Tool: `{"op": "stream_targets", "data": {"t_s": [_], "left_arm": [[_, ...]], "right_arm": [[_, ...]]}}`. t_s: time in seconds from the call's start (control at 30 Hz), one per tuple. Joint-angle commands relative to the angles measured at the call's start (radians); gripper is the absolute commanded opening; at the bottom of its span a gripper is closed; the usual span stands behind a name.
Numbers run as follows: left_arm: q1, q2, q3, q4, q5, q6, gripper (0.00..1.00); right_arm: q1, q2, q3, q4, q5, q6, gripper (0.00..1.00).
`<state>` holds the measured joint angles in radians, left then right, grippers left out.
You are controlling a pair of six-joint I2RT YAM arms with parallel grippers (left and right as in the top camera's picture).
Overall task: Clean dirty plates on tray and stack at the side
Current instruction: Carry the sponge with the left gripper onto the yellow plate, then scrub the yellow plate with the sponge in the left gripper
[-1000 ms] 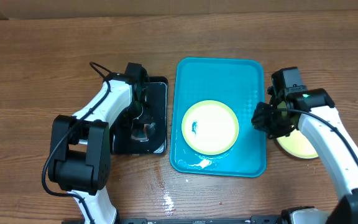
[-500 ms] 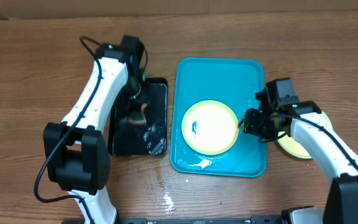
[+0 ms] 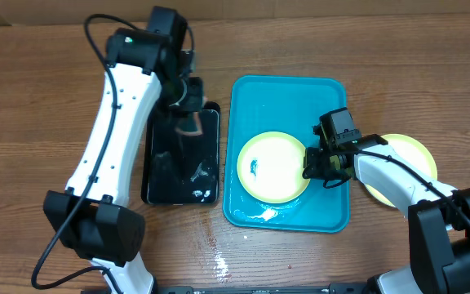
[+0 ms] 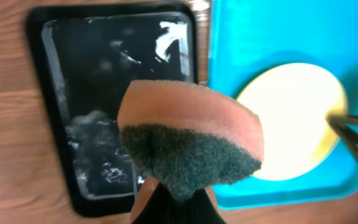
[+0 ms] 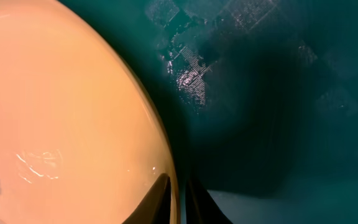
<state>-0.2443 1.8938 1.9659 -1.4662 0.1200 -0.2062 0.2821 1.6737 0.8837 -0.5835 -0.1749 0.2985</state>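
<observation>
One plate (image 3: 272, 167), whitish with a yellow-green rim and a small blue smudge on its left, lies on the turquoise tray (image 3: 288, 94). My right gripper (image 3: 310, 166) is at the plate's right rim. In the right wrist view its fingers (image 5: 178, 199) straddle the rim of the plate (image 5: 61, 106) and are closing on it. My left gripper (image 3: 188, 102) is shut on a pink sponge with a dark scouring side (image 4: 188, 140), held above the far end of the black tray (image 3: 178, 163). Another plate (image 3: 410, 155) lies on the table right of the tray, partly hidden by my right arm.
The black tray (image 4: 104, 81) has wet streaks on it. A small puddle (image 3: 219, 263) is on the wooden table in front of the trays. The turquoise tray floor (image 5: 278, 93) is wet beside the plate. The plate also shows in the left wrist view (image 4: 291, 118).
My left arm has lifted the sponge off the black tray and moved it toward the far end. My right gripper has moved left from the side plate to the tray plate's right rim.
</observation>
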Motion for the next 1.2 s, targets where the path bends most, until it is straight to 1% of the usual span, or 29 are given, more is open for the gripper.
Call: {"op": "stream_targets", "data": {"t_s": [0.0,0.1,0.17,0.27,0.37,0.47,0.53,0.63,0.7,0.77,0.93,1.17], "left_arm": [[-0.073,-0.017,-0.005,0.043,0.100,-0.014,0.04],[-0.143,-0.016,-0.041,0.122,0.098,-0.063,0.04],[-0.191,-0.016,-0.078,0.188,0.098,-0.104,0.04],[-0.248,-0.016,-0.155,0.283,0.098,-0.201,0.04],[-0.289,-0.016,-0.250,0.381,0.098,-0.298,0.04],[-0.314,-0.016,-0.349,0.481,0.105,-0.374,0.04],[-0.326,-0.016,-0.414,0.558,0.141,-0.397,0.04],[-0.341,-0.016,-0.510,0.701,0.196,-0.400,0.04],[-0.354,-0.011,-0.571,0.792,0.196,-0.400,0.04],[-0.360,0.005,-0.614,0.847,0.195,-0.400,0.04],[-0.346,0.075,-0.620,0.849,0.187,-0.396,0.04],[-0.291,0.170,-0.618,0.775,0.060,-0.401,0.04]], "right_arm": [[-0.002,0.003,-0.001,0.003,0.033,0.032,0.04],[-0.002,0.007,-0.001,0.002,0.033,0.088,0.04],[-0.002,0.013,-0.001,0.003,0.033,0.099,0.04],[-0.002,0.027,-0.001,-0.002,0.044,0.111,0.04],[-0.002,0.039,-0.001,-0.024,0.083,0.172,0.04],[-0.002,0.040,-0.001,-0.026,0.089,0.193,0.04],[-0.002,0.040,-0.001,-0.023,0.088,0.193,0.04],[-0.002,0.040,-0.001,-0.024,0.084,0.193,0.04],[-0.002,0.040,-0.001,-0.025,0.077,0.193,0.04],[-0.002,0.040,-0.001,-0.027,0.074,0.193,0.04],[-0.002,0.040,-0.001,-0.036,0.069,0.193,0.04],[-0.002,0.040,-0.001,-0.056,0.069,0.193,0.04]]}}
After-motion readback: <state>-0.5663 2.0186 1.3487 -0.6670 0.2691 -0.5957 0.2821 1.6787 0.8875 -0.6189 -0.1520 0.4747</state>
